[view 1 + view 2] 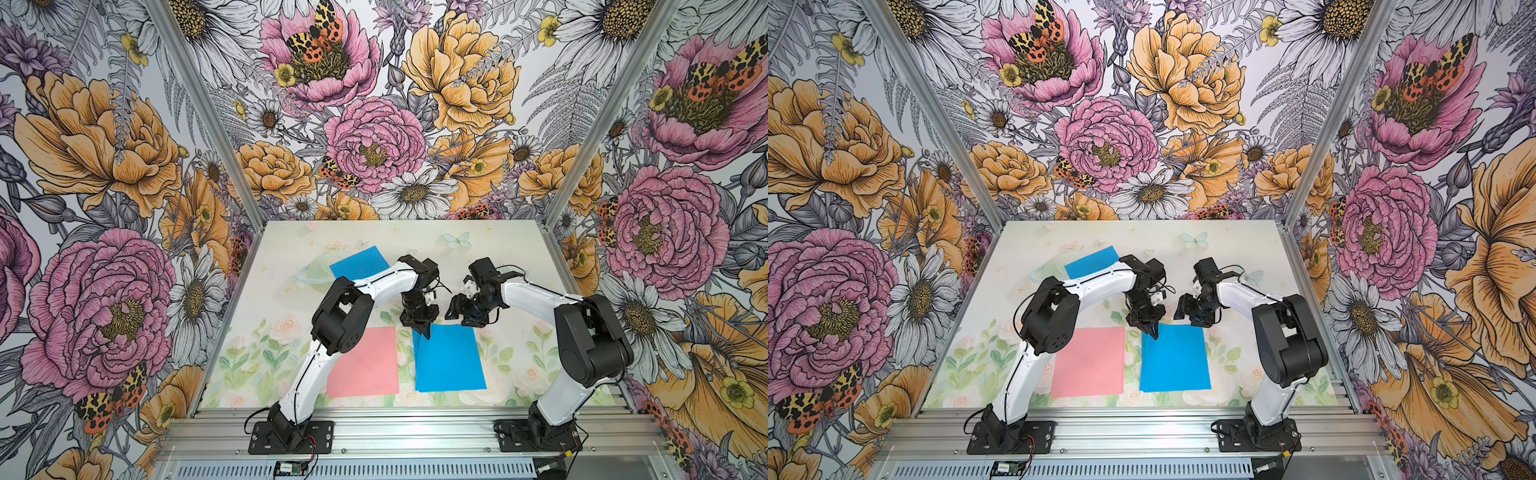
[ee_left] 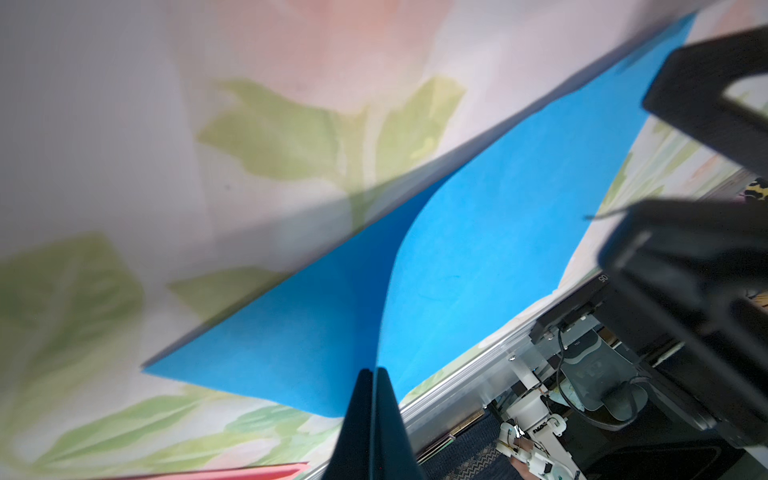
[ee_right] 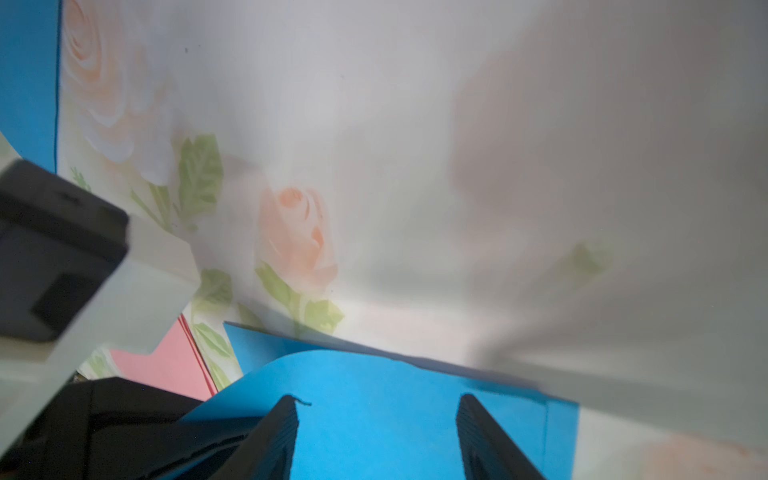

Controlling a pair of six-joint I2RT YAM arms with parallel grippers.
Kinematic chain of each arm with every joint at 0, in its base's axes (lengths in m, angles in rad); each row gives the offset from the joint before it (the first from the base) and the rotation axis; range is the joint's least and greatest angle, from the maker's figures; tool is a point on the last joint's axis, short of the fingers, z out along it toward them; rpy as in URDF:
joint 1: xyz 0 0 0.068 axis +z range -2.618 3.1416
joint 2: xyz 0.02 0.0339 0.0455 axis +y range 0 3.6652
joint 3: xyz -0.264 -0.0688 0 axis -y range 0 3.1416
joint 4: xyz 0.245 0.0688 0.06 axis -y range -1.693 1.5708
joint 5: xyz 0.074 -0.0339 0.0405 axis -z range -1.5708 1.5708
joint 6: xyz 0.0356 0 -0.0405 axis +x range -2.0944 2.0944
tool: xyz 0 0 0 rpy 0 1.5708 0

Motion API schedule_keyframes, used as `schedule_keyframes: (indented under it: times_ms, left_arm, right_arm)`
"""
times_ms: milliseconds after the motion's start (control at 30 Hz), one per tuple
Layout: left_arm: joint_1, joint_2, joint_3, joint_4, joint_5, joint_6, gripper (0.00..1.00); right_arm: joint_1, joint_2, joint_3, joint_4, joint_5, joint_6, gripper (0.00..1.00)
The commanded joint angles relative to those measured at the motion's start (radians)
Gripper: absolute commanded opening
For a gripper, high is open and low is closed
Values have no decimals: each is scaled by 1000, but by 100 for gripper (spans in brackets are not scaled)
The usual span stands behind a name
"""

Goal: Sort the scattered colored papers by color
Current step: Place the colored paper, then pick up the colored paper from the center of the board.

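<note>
Two blue colored papers lie overlapped at the front centre of the table; the upper sheet [image 1: 451, 357] [image 1: 1175, 357] curls up at its far left corner. My left gripper [image 1: 424, 332] [image 2: 374, 370] is shut on that corner, and the sheet bows up from the lower blue one [image 2: 291, 340]. My right gripper [image 1: 462, 318] [image 3: 376, 405] hangs open just over the same sheet's far edge, with nothing between its fingers. A pink paper [image 1: 363, 361] [image 3: 174, 370] lies flat to the left of the blue pair. A further blue sheet [image 1: 359, 262] [image 1: 1092, 262] lies at the back left, partly under my left arm.
The table [image 1: 519, 249] has a pastel floral print. Aluminium posts and flowered walls close it in on both sides and at the back. A metal rail [image 1: 415, 428] with both arm bases runs along the front edge.
</note>
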Motion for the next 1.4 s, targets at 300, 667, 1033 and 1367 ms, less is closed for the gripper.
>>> schedule_keyframes:
  times_ms: [300, 667, 1033, 1367]
  left_arm:
    - [-6, 37, 22, 1, 24, 2, 0]
    - [55, -24, 60, -92, -160, 27, 42]
    - [256, -214, 2, -195, -619, -49, 49]
    - [509, -450, -363, 284, -617, -230, 39]
  right_arm:
    - [15, 57, -34, 6, 50, -37, 64]
    - [16, 63, -49, 11, 72, -29, 64]
    - [16, 29, -13, 0, 77, 9, 64]
    - [55, 215, 379, -22, 5, -7, 61]
